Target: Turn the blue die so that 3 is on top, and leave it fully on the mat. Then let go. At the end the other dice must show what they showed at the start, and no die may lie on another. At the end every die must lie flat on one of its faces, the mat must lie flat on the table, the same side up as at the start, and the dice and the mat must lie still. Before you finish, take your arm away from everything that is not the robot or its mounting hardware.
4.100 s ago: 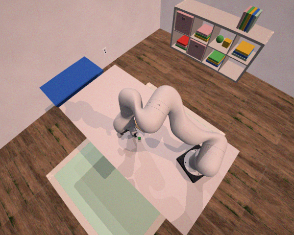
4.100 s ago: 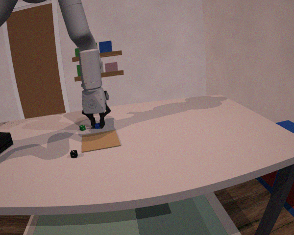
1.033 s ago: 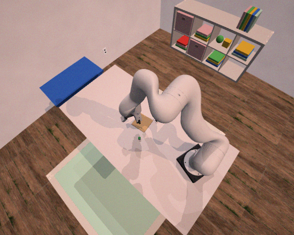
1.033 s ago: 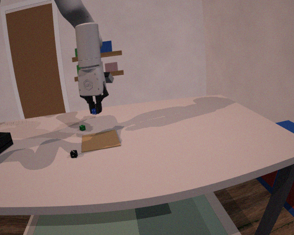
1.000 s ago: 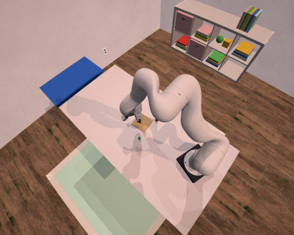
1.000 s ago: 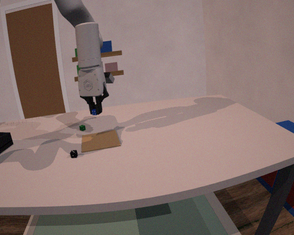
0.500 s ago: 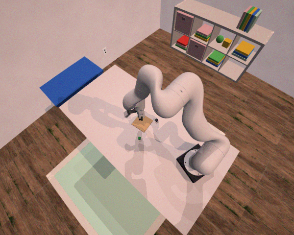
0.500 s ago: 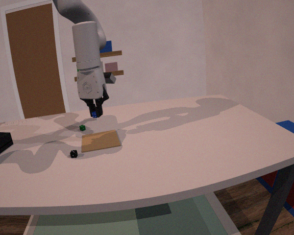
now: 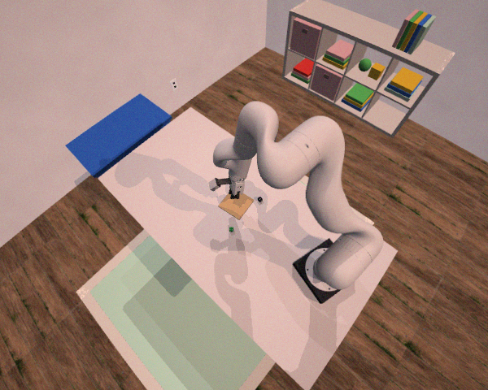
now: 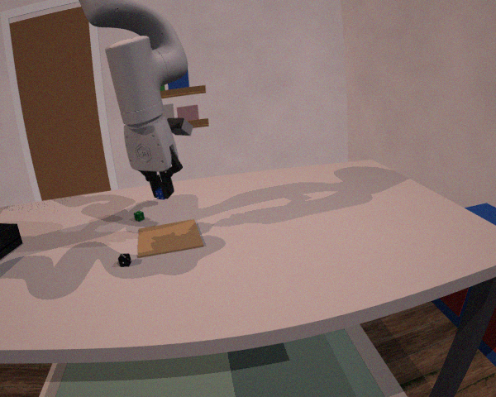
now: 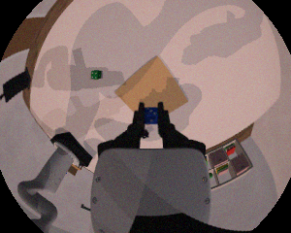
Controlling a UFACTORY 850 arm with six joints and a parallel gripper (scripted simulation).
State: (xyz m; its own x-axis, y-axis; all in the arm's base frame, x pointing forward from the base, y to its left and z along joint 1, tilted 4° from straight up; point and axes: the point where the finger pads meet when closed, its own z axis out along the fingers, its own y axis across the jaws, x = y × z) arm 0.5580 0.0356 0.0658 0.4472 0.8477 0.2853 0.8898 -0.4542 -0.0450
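The blue die [image 10: 159, 193] [image 11: 151, 116] is held between the black fingertips of my gripper [image 9: 235, 196] [image 10: 162, 194] [image 11: 150, 109], which is shut on it and in the air above the table. The number on its top cannot be read. The orange-tan mat [image 9: 238, 213] [image 10: 183, 244] [image 11: 157, 68] lies flat on the table; in the wrist view the die overlaps its near part. The green die [image 9: 231, 229] [image 10: 139, 215] [image 11: 96, 75] lies on the table off one side of the mat. The black die [image 9: 259, 199] [image 10: 124, 260] [image 11: 145, 134] lies on the table off another side.
The arm's base [image 9: 320, 289] stands on the white table [image 9: 185, 138] [image 10: 325, 265]. A blue box [image 9: 118, 130] is at the table's far left end in the top view. A shelf unit [image 9: 372, 50] stands on the floor away from the table.
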